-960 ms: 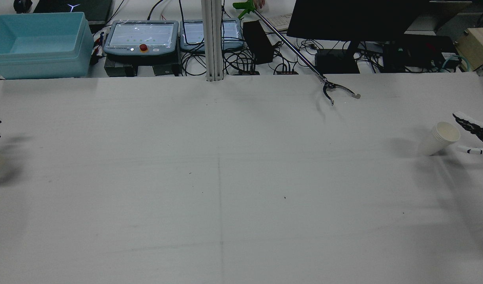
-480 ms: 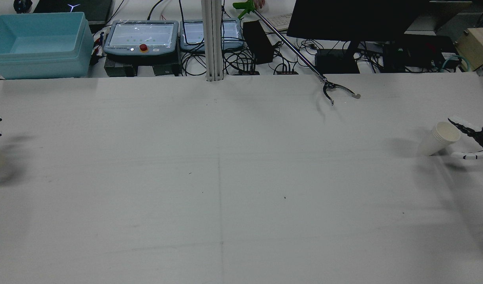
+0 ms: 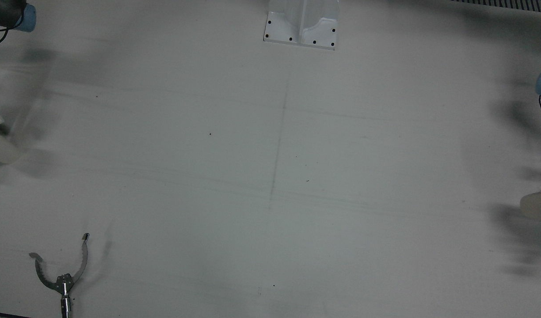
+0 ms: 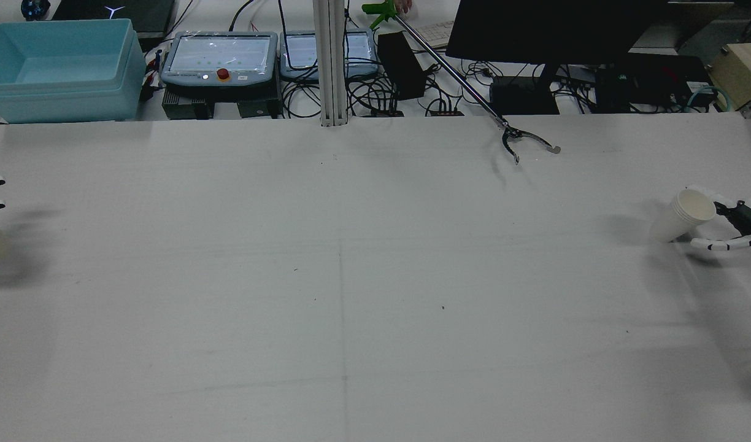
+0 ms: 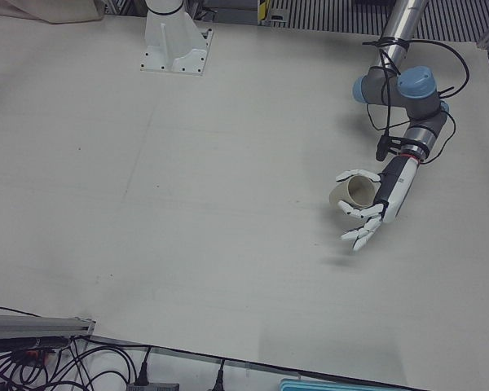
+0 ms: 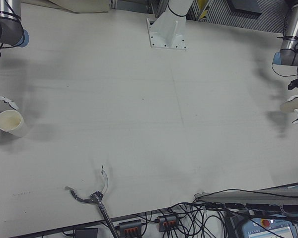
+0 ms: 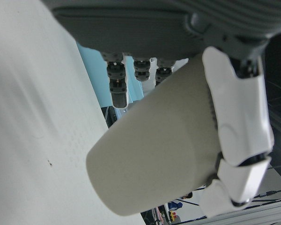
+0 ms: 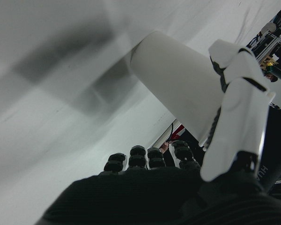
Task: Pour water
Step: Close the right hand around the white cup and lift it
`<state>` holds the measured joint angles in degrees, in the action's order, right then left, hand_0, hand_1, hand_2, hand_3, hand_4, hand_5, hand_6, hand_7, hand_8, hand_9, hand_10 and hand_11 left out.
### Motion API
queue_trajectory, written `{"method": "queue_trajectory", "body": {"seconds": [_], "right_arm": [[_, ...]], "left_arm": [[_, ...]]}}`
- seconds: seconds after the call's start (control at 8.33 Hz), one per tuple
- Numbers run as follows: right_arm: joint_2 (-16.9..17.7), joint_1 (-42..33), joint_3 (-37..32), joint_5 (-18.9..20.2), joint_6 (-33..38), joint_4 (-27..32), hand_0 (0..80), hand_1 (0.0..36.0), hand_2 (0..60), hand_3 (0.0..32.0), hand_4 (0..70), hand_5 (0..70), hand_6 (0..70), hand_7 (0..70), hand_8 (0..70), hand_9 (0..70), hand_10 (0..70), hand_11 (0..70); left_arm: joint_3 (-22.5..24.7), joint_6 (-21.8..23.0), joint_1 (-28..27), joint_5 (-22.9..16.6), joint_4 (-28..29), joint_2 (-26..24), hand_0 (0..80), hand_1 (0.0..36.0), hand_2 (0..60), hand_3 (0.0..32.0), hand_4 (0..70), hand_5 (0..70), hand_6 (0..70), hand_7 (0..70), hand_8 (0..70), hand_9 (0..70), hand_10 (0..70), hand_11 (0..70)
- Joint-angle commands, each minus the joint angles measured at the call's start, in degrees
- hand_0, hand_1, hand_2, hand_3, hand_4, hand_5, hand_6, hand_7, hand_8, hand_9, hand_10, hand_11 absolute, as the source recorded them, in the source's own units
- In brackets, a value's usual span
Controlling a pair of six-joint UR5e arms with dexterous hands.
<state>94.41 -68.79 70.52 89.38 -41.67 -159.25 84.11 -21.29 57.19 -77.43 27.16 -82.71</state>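
A white paper cup (image 4: 682,218) stands on the table at the far right of the rear view. My right hand (image 4: 734,224) reaches in from the edge, open, with fingers on either side of its rim. The right-front view shows that cup (image 6: 9,123) between spread fingertips (image 6: 5,101). In the right hand view the thumb (image 8: 239,103) lies along the cup (image 8: 178,79). My left hand (image 5: 379,208) is shut on a second paper cup (image 5: 354,191), held on its side above the table, thumb over it and the other fingers stretched out. The left hand view shows this cup (image 7: 154,154) against the palm.
A long reach-grabber tool (image 4: 529,144) lies with its open claw on the table's far edge; a person's hand holds its green handle. Beyond the table are a blue bin (image 4: 62,67), teach pendants (image 4: 219,58), cables and a monitor (image 4: 559,27). The arms' pedestal (image 3: 301,22) stands at the middle of the table's near edge.
My right hand has moved in toward the standing cup and its fingers now bracket the rim. The left hand has drifted slightly up the rear view with its cup.
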Motion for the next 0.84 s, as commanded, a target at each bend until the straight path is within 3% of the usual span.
{"method": "queue_trajectory", "body": {"seconds": [0.0, 0.24, 0.36, 0.48, 0.6, 0.72], "right_arm": [[-1.41, 3.65, 0.14, -3.15, -0.16, -0.01, 51.4, 24.8, 26.2, 0.0, 0.0, 1.6, 2.2, 12.9, 6.5, 9.5, 3.8, 8.0], [-3.43, 5.67, 0.23, -4.03, -0.25, -0.09, 52.6, 26.0, 27.4, 0.0, 0.0, 3.1, 3.7, 15.5, 7.3, 11.3, 5.5, 10.5], [-4.31, 7.08, 1.79, -4.9, -1.38, -2.36, 55.4, 27.8, 27.6, 0.0, 1.7, 6.4, 7.3, 21.6, 9.8, 15.7, 8.1, 14.5], [-4.15, 7.44, 6.33, -5.87, -4.79, -7.77, 60.6, 30.7, 28.3, 0.0, 7.6, 14.3, 13.0, 31.6, 15.6, 24.9, 13.2, 22.0], [-3.63, 7.35, 10.38, -6.05, -6.65, -12.09, 80.0, 36.0, 30.0, 0.0, 26.7, 58.9, 45.2, 70.0, 48.9, 68.5, 42.0, 62.9], [-2.49, 7.27, 12.34, -6.84, -6.67, -12.48, 80.0, 36.0, 59.8, 0.0, 28.5, 70.0, 65.4, 70.0, 68.6, 70.0, 62.8, 70.0]], "left_arm": [[0.44, 0.37, 0.03, 0.0, 0.0, 0.18, 54.7, 28.4, 60.0, 0.0, 70.0, 70.0, 16.0, 20.5, 6.2, 9.8, 15.6, 23.2], [0.44, 0.37, 0.03, 0.0, 0.0, 0.18, 54.8, 28.3, 60.0, 0.0, 70.0, 70.0, 15.8, 20.5, 6.1, 9.8, 15.5, 23.1], [1.23, 0.37, 0.03, 0.26, -0.17, 0.27, 54.6, 28.0, 60.0, 0.0, 70.0, 70.0, 15.7, 20.4, 6.0, 9.7, 15.4, 22.9], [1.5, 0.46, 0.03, 0.7, -0.17, 0.27, 54.8, 27.7, 60.0, 0.0, 70.0, 70.0, 15.6, 20.3, 6.0, 9.7, 15.4, 22.9], [1.5, 0.37, 0.03, 0.88, -0.17, 0.27, 54.9, 27.6, 60.0, 0.0, 70.0, 70.0, 15.8, 20.4, 6.0, 9.7, 15.5, 23.0], [1.5, 0.46, 0.03, 0.88, -0.17, 0.35, 54.8, 27.8, 60.0, 0.0, 70.0, 70.0, 16.1, 20.4, 6.1, 9.7, 15.2, 22.7]]}}
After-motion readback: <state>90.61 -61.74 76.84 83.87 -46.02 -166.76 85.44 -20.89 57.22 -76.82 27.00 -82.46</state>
